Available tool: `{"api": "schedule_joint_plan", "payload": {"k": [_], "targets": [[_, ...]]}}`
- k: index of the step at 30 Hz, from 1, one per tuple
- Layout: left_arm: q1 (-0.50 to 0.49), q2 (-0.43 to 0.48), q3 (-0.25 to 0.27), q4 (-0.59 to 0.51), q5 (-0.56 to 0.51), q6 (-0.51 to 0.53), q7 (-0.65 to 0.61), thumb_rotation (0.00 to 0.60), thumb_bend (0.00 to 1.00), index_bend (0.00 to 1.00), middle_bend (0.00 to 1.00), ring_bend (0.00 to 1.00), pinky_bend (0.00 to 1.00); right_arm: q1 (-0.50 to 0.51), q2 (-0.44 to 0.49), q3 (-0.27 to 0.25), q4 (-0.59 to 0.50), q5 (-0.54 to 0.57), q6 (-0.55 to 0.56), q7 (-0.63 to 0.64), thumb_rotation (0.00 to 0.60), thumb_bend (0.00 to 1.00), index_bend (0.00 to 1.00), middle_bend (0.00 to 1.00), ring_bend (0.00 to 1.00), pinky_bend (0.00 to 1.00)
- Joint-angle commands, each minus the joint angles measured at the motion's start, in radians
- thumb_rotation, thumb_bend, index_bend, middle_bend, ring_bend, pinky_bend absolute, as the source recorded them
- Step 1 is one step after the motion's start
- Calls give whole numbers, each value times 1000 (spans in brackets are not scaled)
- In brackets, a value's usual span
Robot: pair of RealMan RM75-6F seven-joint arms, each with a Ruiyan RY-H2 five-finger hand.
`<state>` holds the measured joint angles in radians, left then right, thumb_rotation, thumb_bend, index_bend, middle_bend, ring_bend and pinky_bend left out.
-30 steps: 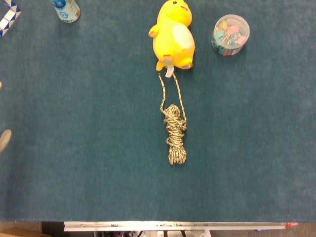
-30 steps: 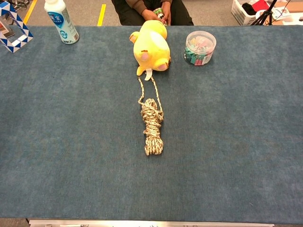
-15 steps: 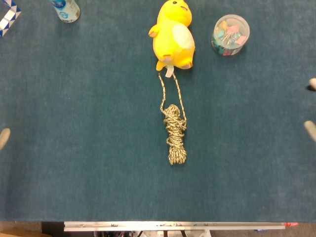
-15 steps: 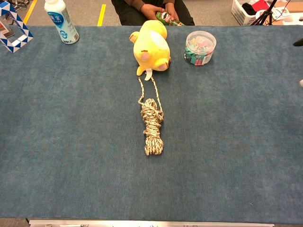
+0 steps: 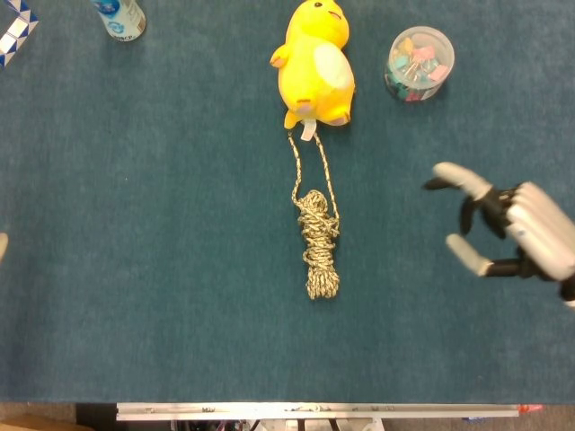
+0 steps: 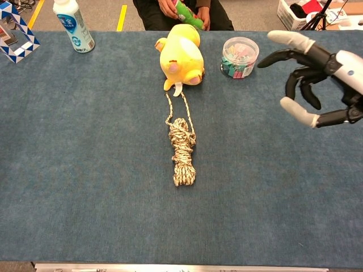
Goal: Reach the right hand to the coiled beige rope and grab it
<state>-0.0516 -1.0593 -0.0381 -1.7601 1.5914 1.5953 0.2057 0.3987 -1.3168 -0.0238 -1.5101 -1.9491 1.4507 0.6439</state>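
Observation:
The coiled beige rope (image 5: 318,243) (image 6: 182,151) lies lengthwise in the middle of the blue table, a thin loop of it running up to the yellow plush toy (image 5: 314,63) (image 6: 180,56). My right hand (image 5: 508,231) (image 6: 317,73) hovers well to the right of the rope, fingers spread apart and holding nothing. Of my left hand, only a pale fingertip (image 5: 2,244) shows at the left edge of the head view; how it stands cannot be made out.
A clear tub of coloured clips (image 5: 419,63) (image 6: 240,56) stands at the back right, near my right hand. A white bottle (image 6: 73,25) and a blue-white folding toy (image 6: 15,32) sit at the back left. A person (image 6: 181,12) sits behind the table.
My right hand has come in from the right edge toward the rope, fingers spread. The left fingertip has slipped further out of view. The rope has not moved.

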Motion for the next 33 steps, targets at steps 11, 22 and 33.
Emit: {"api": "schedule_joint_plan", "payload": {"k": [11, 22, 33], "targets": [[6, 1, 1, -2, -2, 3, 7, 600, 227, 0, 0, 0, 0, 141, -136, -26, 12, -94, -39, 5, 600, 822, 0, 49, 653, 997], [8, -2, 0, -7, -4, 3, 20, 600, 227, 0, 0, 0, 0, 185, -206, -60, 55, -136, 30, 38, 600, 828, 0, 12, 645, 997], [10, -1, 1, -6, -2, 2, 22, 600, 227, 0, 0, 0, 0, 203, -236, -88, 82, -130, 73, 53, 600, 825, 0, 37, 644, 997]]}}
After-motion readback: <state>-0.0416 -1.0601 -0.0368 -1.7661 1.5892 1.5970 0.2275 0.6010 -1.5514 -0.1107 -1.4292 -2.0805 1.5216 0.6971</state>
